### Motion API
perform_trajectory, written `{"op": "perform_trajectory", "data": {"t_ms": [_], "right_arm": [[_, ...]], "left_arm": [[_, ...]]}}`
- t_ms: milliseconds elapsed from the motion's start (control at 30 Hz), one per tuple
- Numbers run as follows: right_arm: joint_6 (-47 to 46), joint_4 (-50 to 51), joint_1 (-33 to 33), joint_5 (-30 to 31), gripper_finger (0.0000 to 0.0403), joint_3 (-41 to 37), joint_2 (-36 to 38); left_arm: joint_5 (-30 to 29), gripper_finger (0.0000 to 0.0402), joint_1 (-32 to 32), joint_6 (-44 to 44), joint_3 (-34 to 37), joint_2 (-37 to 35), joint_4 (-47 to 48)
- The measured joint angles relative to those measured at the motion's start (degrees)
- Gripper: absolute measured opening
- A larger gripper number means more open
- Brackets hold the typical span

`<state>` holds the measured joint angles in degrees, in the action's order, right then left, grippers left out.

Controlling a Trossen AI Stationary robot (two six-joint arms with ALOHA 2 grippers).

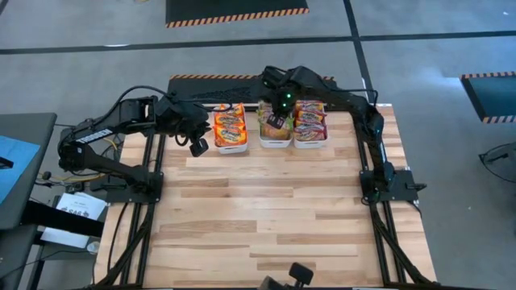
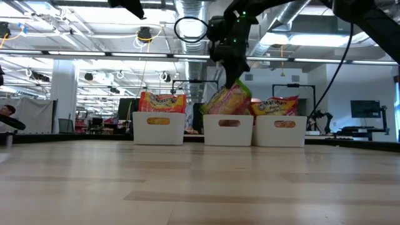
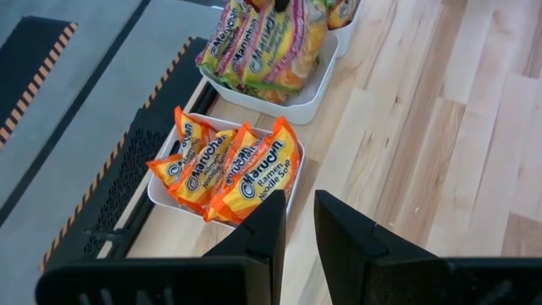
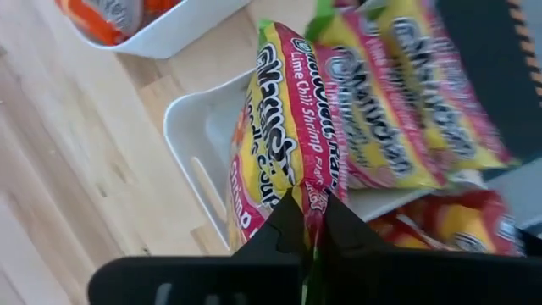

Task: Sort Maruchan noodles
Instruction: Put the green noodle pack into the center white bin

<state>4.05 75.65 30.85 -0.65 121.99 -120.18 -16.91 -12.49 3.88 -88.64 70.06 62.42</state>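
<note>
Pinched between your right gripper's [image 4: 309,222] fingers is the edge of a crinkly yellow, pink and green lime-chili-shrimp packet [image 4: 284,135]; it hangs tilted from the pincer, long axis slanting off to one side over the white plastic middle bin [image 4: 199,140] directly below. You only need to let go. Your left gripper [image 3: 296,222] waits beside the orange packets' bin [image 3: 161,193], fingers nearly together and holding nothing, farther away.
</note>
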Motion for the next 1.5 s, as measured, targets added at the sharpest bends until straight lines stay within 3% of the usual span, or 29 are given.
{"op": "perform_trajectory", "data": {"t_ms": [200, 600, 1033, 1500], "right_arm": [[-2.46, 0.41, 0.02, 1.36, 0.0013, 4.15, 0.04], [-5.54, -3.31, -3.33, 2.01, 0.0012, 3.09, -0.39], [-6.13, 0.23, -3.26, 4.18, 0.0017, 3.01, -5.16], [-1.90, 5.17, -3.76, 6.87, 0.0087, 3.00, -7.50]], "left_arm": [[-0.01, 0.0052, 0.00, 0.30, 0.00, 0.00, 0.38], [-0.02, 0.0052, 0.00, 1.33, 0.00, 0.00, 1.66], [0.00, 0.0052, 0.00, 1.03, -0.02, 0.02, 2.58], [0.00, 0.0052, 0.00, 1.36, -0.02, 0.02, 3.89]]}}
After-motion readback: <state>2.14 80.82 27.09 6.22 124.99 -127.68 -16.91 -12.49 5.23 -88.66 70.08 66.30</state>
